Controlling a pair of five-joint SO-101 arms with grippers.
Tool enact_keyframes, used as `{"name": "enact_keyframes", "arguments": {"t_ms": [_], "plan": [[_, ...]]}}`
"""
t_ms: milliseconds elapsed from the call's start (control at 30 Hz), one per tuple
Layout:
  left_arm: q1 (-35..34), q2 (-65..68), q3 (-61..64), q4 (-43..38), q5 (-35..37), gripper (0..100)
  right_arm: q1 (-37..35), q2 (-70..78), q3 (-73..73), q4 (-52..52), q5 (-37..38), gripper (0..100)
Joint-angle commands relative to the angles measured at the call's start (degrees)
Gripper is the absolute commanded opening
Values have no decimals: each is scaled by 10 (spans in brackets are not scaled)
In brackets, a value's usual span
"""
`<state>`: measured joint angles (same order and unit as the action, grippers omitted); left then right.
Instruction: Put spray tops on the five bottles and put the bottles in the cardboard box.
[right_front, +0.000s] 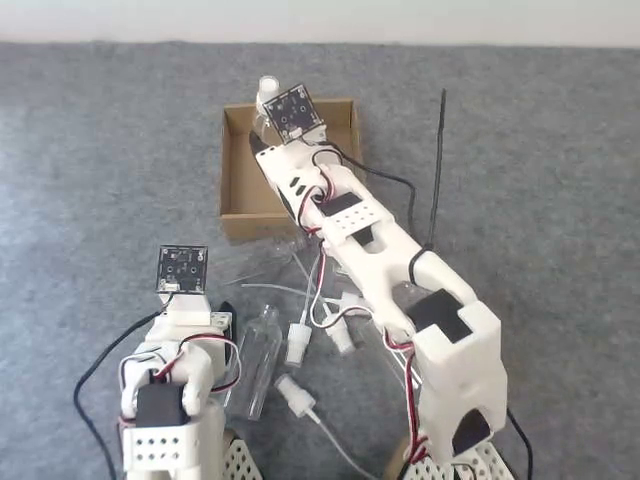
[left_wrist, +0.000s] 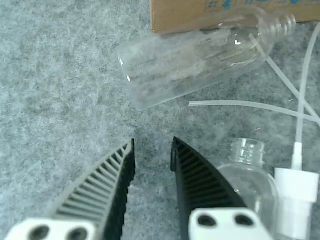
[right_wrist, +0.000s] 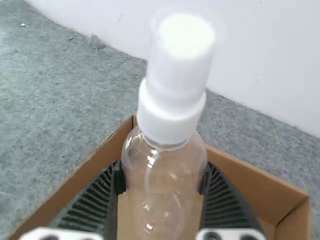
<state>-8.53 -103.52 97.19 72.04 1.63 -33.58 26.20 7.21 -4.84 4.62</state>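
My right gripper (right_wrist: 161, 187) is shut on a clear bottle (right_wrist: 162, 165) with a white spray top (right_wrist: 175, 75), held upright over the far left corner of the cardboard box (right_front: 240, 195). In the high view that bottle (right_front: 267, 98) pokes out beyond the wrist camera. My left gripper (left_wrist: 153, 146) stands open just above the carpet with nothing between its fingers. Ahead of it a topless clear bottle (left_wrist: 200, 60) lies against the box's wall (left_wrist: 220, 12). Beside one finger is another topless bottle (left_wrist: 248, 152), with a white spray top (left_wrist: 297, 195) next to it.
Between the two arms lie a clear bottle (right_front: 258, 360), loose spray tops (right_front: 299, 342) (right_front: 294, 392) with thin dip tubes, and the arms' cables. A black cable (right_front: 437, 170) runs right of the box. Grey carpet covers the table all around.
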Motion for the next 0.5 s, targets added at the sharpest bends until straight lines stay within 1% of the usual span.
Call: {"name": "enact_keyframes", "arguments": {"t_ms": [0, 467], "plan": [[-1, -7, -7, 3, -2, 108, -6, -5, -55, -6, -6, 69], [-1, -7, -7, 3, -2, 108, -18, 125, -196, -6, -6, 69]]}}
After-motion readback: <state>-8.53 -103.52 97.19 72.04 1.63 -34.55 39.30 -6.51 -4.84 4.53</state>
